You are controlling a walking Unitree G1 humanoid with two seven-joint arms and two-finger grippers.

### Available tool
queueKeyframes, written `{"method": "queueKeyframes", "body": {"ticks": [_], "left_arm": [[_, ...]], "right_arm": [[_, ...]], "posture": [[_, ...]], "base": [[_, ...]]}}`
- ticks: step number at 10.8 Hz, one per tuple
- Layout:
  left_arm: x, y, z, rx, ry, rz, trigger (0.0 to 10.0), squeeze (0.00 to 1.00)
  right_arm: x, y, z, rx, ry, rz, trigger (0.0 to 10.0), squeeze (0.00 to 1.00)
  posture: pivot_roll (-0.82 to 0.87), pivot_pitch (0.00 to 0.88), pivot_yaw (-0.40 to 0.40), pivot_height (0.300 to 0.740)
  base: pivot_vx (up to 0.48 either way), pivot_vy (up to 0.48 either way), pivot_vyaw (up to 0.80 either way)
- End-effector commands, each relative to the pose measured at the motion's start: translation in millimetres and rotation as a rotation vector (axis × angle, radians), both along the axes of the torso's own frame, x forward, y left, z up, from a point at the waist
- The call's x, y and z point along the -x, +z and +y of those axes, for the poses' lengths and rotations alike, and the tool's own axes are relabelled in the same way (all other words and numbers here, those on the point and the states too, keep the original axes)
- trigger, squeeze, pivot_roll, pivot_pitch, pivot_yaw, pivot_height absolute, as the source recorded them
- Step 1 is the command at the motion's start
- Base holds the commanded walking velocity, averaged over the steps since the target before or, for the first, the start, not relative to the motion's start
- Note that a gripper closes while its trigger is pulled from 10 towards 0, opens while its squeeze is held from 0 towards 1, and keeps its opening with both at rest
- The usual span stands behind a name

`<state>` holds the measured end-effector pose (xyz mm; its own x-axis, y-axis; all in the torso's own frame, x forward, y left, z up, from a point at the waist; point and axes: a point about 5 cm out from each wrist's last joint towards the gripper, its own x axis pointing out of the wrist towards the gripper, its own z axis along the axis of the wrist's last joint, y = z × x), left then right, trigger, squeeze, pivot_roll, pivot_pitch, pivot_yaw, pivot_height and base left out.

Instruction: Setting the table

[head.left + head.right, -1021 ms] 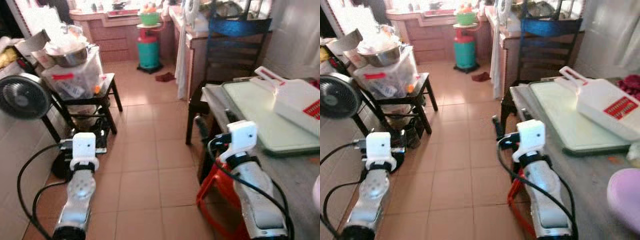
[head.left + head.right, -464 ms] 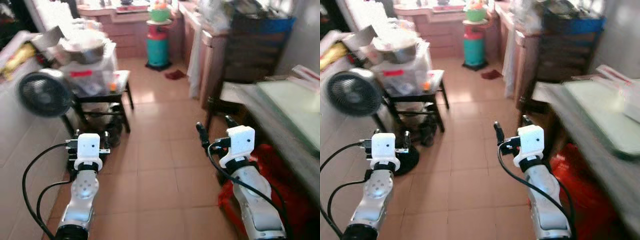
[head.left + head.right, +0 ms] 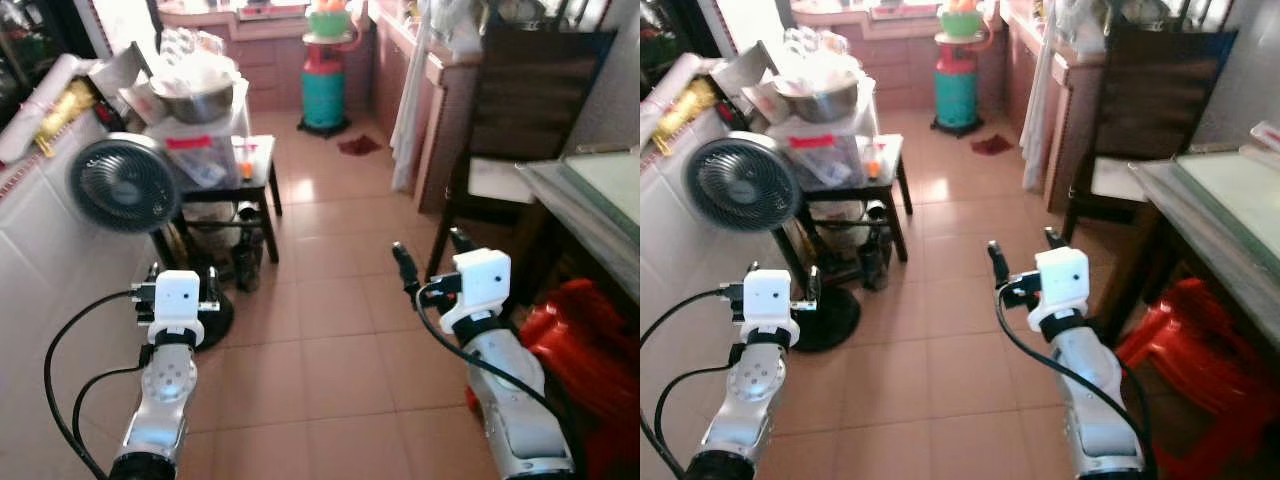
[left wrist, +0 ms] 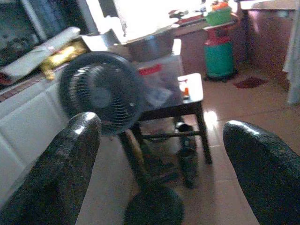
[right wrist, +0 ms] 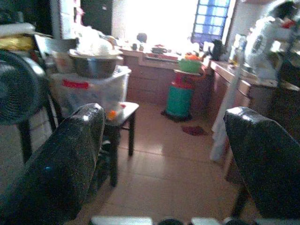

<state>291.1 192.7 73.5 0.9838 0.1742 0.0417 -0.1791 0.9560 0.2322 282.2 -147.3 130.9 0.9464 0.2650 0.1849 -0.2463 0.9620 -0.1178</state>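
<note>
Glossy tiled floor (image 3: 320, 340) — shiny metal bowl (image 3: 197, 100) — red plastic stool (image 3: 1180, 355)

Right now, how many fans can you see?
1. The fan stands on the floor on the robot's left, beside the small black table. More could be hidden behind the furniture.

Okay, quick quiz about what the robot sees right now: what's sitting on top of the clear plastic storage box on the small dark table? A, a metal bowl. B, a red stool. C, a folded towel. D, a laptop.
A: a wide metal bowl rests on the lid of the clear storage box, which stands on the small dark table behind the standing fan.
</note>
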Motion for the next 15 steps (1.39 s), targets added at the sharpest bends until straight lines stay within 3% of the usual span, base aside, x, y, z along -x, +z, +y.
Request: {"method": "queueKeyframes", "body": {"ticks": [1, 3, 5, 9, 11, 12, 13, 14, 15], "left_arm": [[1.5, 0.2, 10.8, -0.013, 0.034, 0.002, 10.0, 0.00], [1.2, -0.5, 7.0, -0.011, 0.027, -0.001, 10.0, 0.00], [0.5, -6.8, -1.1, -0.021, -0.015, 0.019, 10.0, 0.00], [5.4, -43.0, 5.4, -0.002, -0.013, 0.193, 10.0, 0.00], [10.4, -60.3, 0.8, 0.004, -0.041, 0.290, 10.0, 0.00], [21.5, -81.2, -1.5, 0.016, -0.080, 0.414, 10.0, 0.00], [38.6, -103.5, -1.5, 0.089, -0.091, 0.567, 10.0, 0.00], [57.4, -122.5, -4.6, 0.150, -0.109, 0.703, 10.0, 0.00], [65.6, -130.6, -8.8, 0.142, -0.130, 0.772, 10.0, 0.00]], "right_arm": [[-1.7, 4.7, 8.9, -0.010, 0.030, -0.017, 10.0, 0.00], [-2.1, 4.8, 9.6, -0.009, 0.037, -0.018, 10.0, 0.00], [-2.0, 3.1, 9.0, -0.006, 0.037, -0.013, 10.0, 0.00], [-1.7, -6.7, 5.8, 0.001, 0.026, 0.013, 10.0, 0.00], [-3.1, -29.5, 0.8, 0.028, 0.024, 0.101, 10.0, 0.00], [-2.8, -55.1, 3.1, 0.075, 0.049, 0.200, 10.0, 0.00], [-0.9, -79.7, 3.5, 0.096, 0.061, 0.298, 10.0, 0.00], [2.0, -106.7, -0.1, 0.065, 0.023, 0.436, 10.0, 0.00], [6.9, -127.9, -4.2, 0.023, -0.028, 0.558, 10.0, 0.00]], "posture": [[0.09, 0.000, 0.038, 0.740], [0.09, 0.000, 0.034, 0.740], [0.09, 0.000, 0.034, 0.740], [0.09, 0.000, 0.035, 0.740], [0.09, 0.000, 0.027, 0.740], [0.08, 0.000, 0.018, 0.740], [0.09, 0.000, 0.007, 0.740], [0.09, 0.000, 0.000, 0.740], [0.10, 0.000, -0.001, 0.740]], "base": [[0.000, 0.480, 0.00], [0.000, 0.480, 0.00], [0.000, 0.000, 0.00], [0.000, 0.000, 0.00], [0.000, 0.000, 0.00], [0.000, 0.000, 0.00], [0.000, 0.000, 0.00], [0.000, 0.000, 0.00], [0.000, 0.000, 0.00]]}}
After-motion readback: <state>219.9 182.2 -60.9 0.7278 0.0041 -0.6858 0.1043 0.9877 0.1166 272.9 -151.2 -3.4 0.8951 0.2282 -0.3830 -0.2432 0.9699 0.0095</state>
